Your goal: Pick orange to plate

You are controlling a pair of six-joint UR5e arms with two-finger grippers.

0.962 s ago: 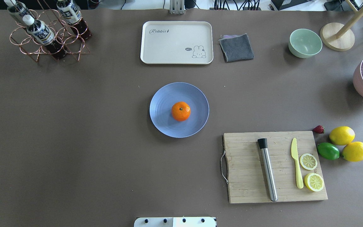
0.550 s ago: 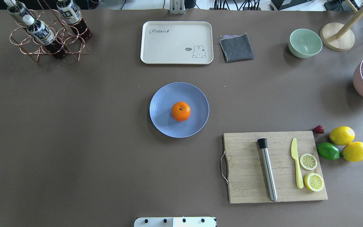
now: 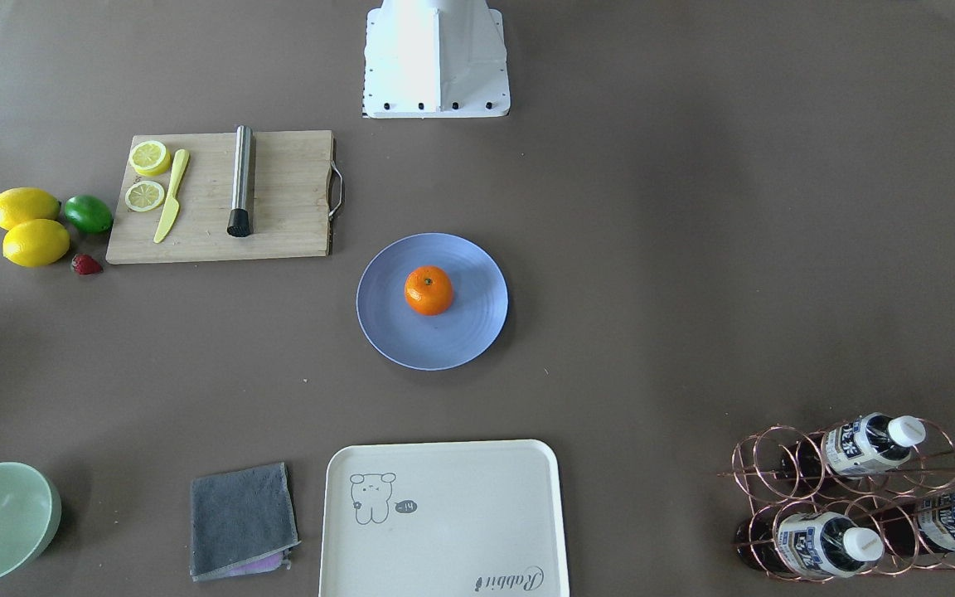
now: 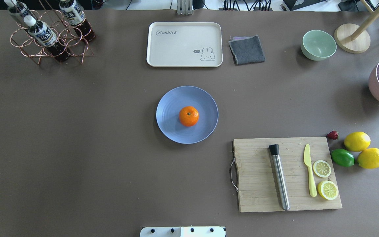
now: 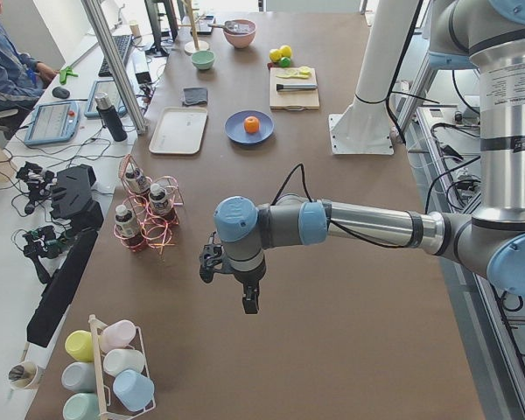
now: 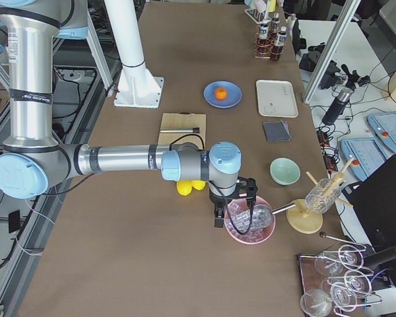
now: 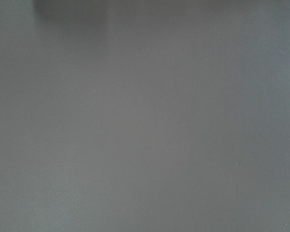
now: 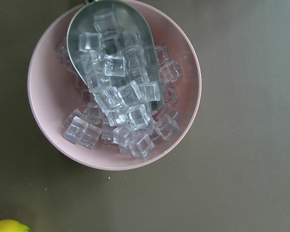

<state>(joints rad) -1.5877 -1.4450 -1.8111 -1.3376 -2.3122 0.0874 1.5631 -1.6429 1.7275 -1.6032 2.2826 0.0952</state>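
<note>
Orange (image 4: 189, 116), round and dimpled, sits on shallow, faintly ringed plate (image 4: 169, 108).

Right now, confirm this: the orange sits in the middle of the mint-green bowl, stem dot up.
Wrong on the dish. The orange, stem dot up, sits in the middle of the blue plate, not the mint-green bowl, which is empty. The overhead exterior view shows it.

I saw a long brown table (image 4: 77, 148) with soft, even light on it. A white desk (image 5: 4, 289) stood beside it, past a silver metal post (image 5: 115, 66). A person (image 5: 9, 66) in blue sat there.
</note>
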